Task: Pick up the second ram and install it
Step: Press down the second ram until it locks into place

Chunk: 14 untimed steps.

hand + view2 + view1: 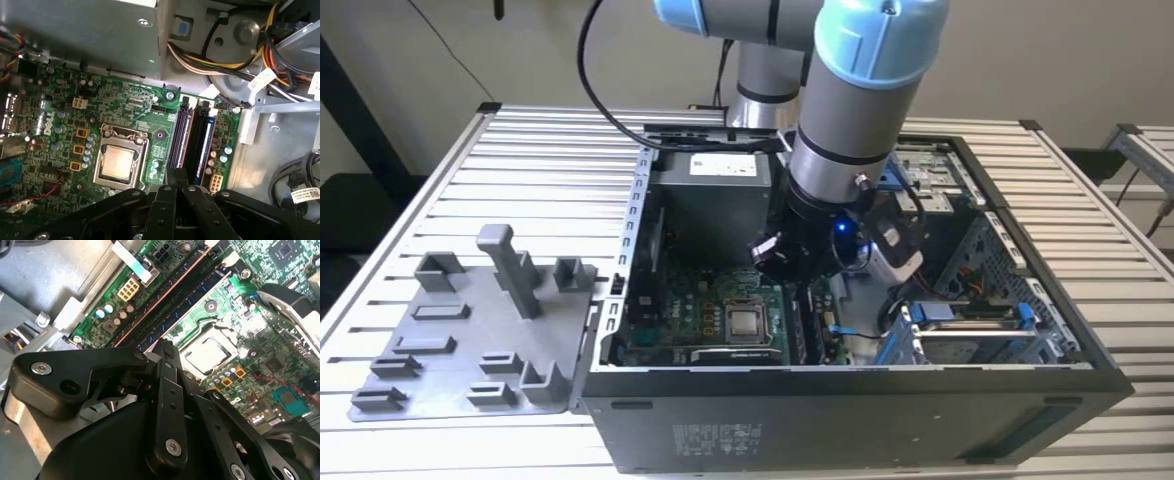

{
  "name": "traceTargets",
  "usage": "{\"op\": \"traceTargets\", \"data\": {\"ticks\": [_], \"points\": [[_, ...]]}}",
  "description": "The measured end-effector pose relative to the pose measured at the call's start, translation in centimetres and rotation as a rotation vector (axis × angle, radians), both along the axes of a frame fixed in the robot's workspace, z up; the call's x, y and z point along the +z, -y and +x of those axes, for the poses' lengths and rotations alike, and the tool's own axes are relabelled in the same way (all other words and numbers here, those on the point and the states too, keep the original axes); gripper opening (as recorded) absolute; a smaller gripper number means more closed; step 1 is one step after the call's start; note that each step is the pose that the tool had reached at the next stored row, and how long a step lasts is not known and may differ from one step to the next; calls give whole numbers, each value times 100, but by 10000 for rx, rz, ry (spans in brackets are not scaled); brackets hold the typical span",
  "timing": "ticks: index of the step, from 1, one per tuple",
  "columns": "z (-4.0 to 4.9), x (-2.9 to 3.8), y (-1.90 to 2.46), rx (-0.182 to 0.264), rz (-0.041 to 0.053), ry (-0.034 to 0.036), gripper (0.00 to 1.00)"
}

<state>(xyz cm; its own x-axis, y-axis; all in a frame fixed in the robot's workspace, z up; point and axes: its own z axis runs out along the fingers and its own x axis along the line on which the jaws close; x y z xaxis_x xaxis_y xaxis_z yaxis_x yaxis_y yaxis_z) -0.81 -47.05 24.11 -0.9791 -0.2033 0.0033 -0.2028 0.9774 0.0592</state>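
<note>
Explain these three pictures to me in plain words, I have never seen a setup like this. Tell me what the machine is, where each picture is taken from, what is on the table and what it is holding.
The machine is a robot arm with a gripper at its end, reaching down into an open computer case. The exterior view comes from a camera standing off the arm; it shows the slatted metal table, the case on it, and a grey plastic tray with upright posts on the exterior view's left. The two wrist views come from cameras riding on the arm, looking past the black gripper at the green motherboard with its square processor and the long memory slots beside it. In both wrist views the gripper's fingers are pressed together over those slots. The second ram is not pinched between them; a dark stick seems to sit in the slots.
</note>
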Motion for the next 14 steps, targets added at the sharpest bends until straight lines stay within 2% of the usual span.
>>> {"op": "traceTargets", "data": {"ticks": [14], "points": [[28, 0, 0, 1453, 0, 0, 11]]}}
